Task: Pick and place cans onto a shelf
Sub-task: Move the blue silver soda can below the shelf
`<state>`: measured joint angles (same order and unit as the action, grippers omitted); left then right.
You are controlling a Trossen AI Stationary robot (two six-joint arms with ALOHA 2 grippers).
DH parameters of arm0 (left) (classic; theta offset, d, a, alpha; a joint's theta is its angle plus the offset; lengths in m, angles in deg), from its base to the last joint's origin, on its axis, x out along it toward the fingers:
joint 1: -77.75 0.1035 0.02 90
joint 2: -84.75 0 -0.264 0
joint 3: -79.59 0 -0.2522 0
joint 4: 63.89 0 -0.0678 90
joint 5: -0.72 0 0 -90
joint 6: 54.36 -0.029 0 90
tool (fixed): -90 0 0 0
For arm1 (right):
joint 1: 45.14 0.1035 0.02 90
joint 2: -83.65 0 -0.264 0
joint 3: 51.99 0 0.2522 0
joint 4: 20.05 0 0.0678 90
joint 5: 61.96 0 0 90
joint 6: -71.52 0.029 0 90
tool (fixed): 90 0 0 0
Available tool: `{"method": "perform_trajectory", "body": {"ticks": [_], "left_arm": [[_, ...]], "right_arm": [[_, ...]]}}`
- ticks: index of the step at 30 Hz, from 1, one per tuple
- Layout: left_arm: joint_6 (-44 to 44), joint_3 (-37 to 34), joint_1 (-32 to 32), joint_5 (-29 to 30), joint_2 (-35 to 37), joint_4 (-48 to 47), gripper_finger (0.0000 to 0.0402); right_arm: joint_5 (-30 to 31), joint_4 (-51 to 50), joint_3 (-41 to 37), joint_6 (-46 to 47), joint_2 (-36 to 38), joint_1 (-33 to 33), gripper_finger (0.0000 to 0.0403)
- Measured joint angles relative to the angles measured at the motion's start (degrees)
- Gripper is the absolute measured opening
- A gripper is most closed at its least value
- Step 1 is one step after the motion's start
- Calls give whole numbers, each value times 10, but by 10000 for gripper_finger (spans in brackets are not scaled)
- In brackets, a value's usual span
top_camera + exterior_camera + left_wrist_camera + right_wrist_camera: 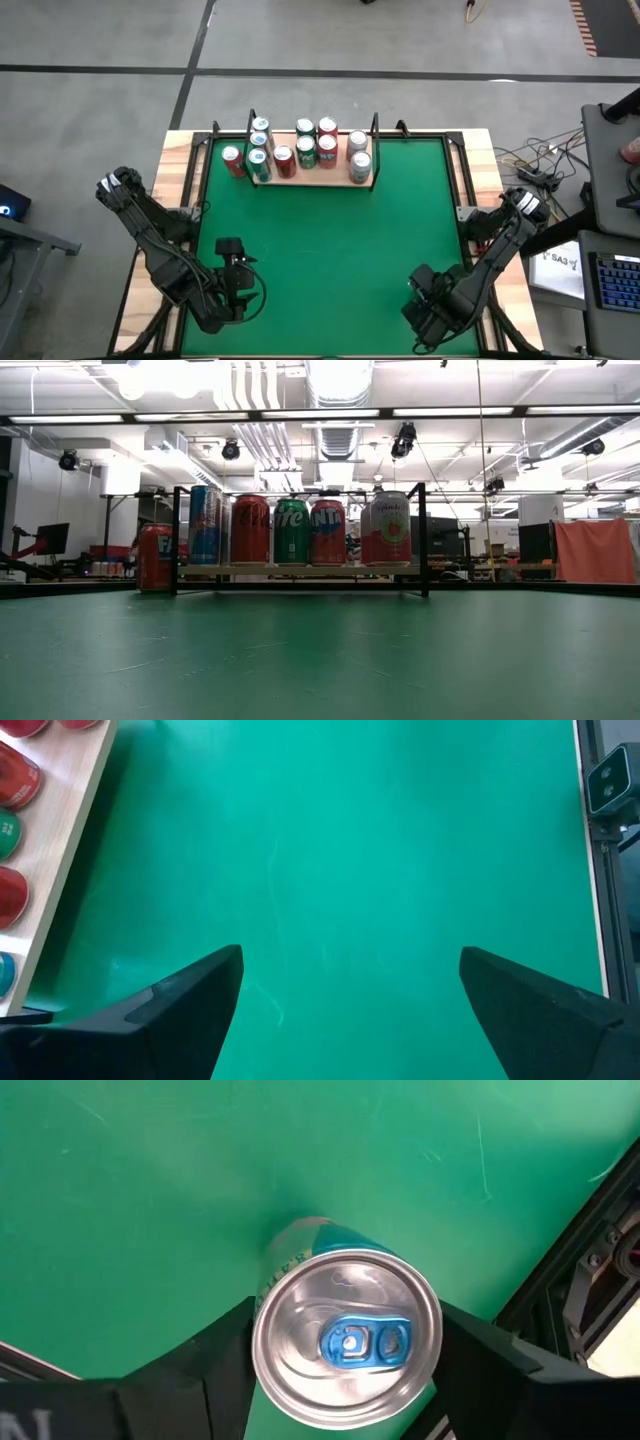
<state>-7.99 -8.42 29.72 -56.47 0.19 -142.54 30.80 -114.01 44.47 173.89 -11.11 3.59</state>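
Right gripper [345, 1370] sat low at the near right corner of the green table [330, 240], arm folded back, its two dark fingers [200, 1360] flanking and apparently touching a blue-tabbed can [345, 1342] standing upright between them. Left gripper [350, 1010] hung over bare green at the near left, arm bent, jaws spread wide and empty. Across the table, the shelf [310, 178] carried the other cans [305, 150]; a red can [233, 161] stood just beside its left end.
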Motion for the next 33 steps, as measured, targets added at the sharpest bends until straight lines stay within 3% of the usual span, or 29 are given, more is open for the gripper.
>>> {"method": "perform_trajectory", "body": {"ticks": [7, 17, 25, 33], "left_arm": [[-11, -3, -2, 13, 0, 11, 356], [-109, -98, -25, 97, 0, 154, 356], [-183, -173, -23, 190, 1, 268, 356], [-232, -171, -20, 207, 41, 237, 356]], "right_arm": [[36, 9, 1, -31, 0, 0, 231], [239, 56, 5, -162, 1, -25, 231], [400, 234, 5, -424, 1, -93, 231], [403, 409, 5, -684, 1, -186, 231]]}}
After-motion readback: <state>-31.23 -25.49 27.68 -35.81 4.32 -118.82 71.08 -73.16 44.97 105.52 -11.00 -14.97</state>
